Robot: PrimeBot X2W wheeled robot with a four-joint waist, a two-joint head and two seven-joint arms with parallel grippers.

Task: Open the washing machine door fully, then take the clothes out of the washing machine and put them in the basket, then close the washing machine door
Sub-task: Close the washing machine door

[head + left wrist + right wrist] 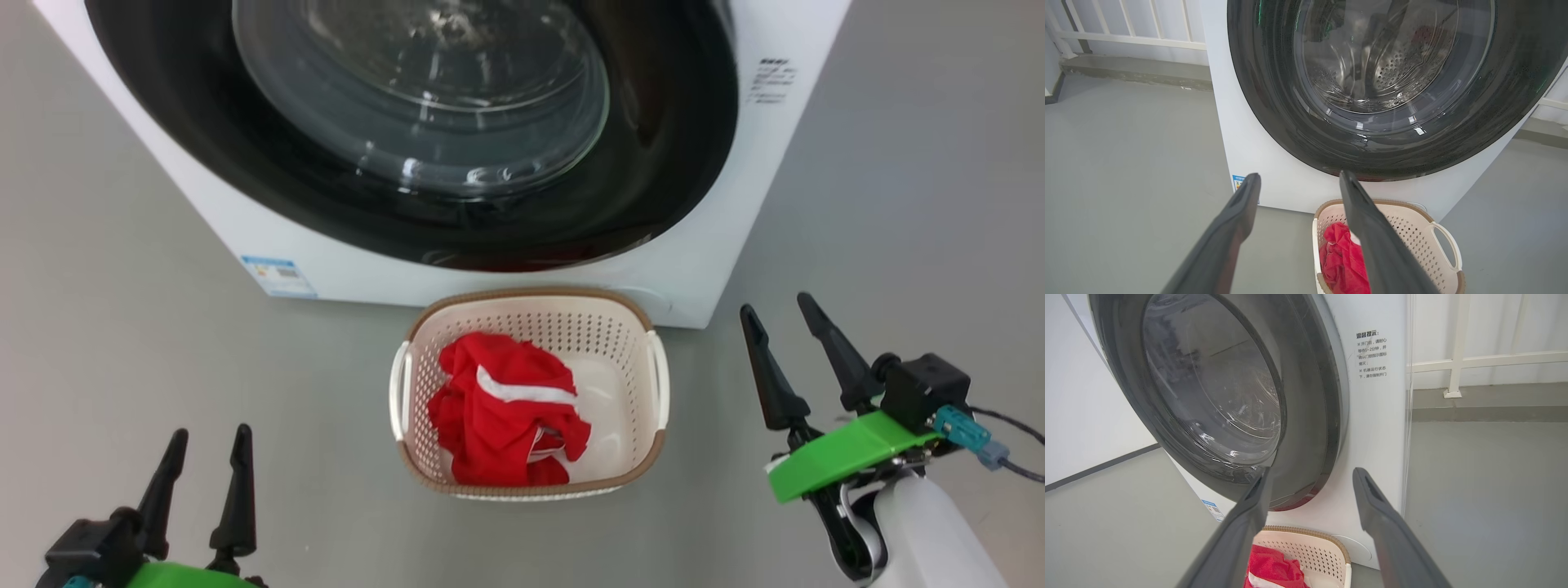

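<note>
Before one washing machine (367,269), door (669,163) shut: one basket (531,292) holding clothes (498,416); left end effector (211,433), right end effector (775,305) both spread.

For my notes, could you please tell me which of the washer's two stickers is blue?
The label at the washing machine's lower left corner; the upper-right sticker is plain black text.

The washing machine door (420,106) loses its top to the head view's upper edge. Print on the blue label sticker (277,276) — too small to read. In the left wrist view a finger (1372,237) of the left gripper (1299,174) hides part of the clothes (1341,257).
</note>
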